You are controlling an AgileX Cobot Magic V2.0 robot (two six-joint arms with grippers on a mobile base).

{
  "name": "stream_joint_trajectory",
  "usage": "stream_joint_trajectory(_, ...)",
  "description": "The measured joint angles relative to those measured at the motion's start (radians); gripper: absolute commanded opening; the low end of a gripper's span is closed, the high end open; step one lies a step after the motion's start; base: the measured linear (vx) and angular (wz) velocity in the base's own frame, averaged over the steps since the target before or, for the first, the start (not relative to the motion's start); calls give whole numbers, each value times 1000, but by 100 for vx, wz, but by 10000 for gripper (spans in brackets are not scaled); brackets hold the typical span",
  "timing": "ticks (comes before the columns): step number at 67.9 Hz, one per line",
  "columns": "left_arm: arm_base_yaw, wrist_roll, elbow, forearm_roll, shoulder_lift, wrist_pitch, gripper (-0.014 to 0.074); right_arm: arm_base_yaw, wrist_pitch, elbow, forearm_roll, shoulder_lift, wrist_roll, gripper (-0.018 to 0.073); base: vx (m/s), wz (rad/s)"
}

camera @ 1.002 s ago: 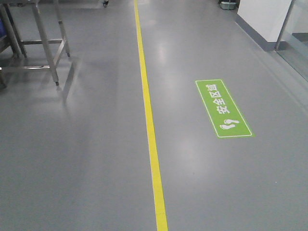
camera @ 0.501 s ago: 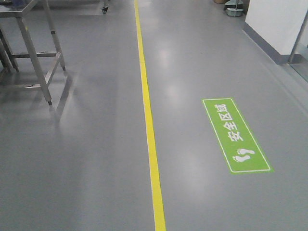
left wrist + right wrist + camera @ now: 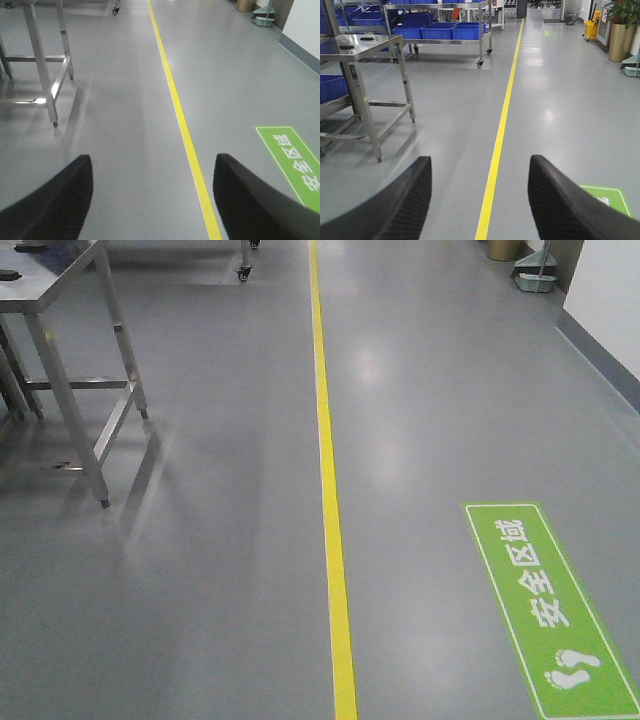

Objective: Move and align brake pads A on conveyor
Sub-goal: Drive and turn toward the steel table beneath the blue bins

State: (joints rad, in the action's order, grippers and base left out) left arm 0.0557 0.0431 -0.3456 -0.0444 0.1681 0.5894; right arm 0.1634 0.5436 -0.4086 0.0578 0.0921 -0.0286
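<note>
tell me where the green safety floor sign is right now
In the front view the green floor sign lies flat at lower right, just right of the yellow floor line; the steel table stands left of the line at upper left.

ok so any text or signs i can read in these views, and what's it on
"安全区域": white characters on the green floor sign, with white footprints at its near end, right of the yellow line.
Far green floor marking in the right wrist view: too small to read.
Nothing else legible.
</note>
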Motion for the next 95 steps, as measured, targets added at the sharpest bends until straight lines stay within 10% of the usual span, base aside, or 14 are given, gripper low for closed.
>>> stream_joint_trajectory(95, 0, 0, 0, 0, 0, 0, 503, 0, 1, 0, 0, 0, 0, 419, 69, 2)
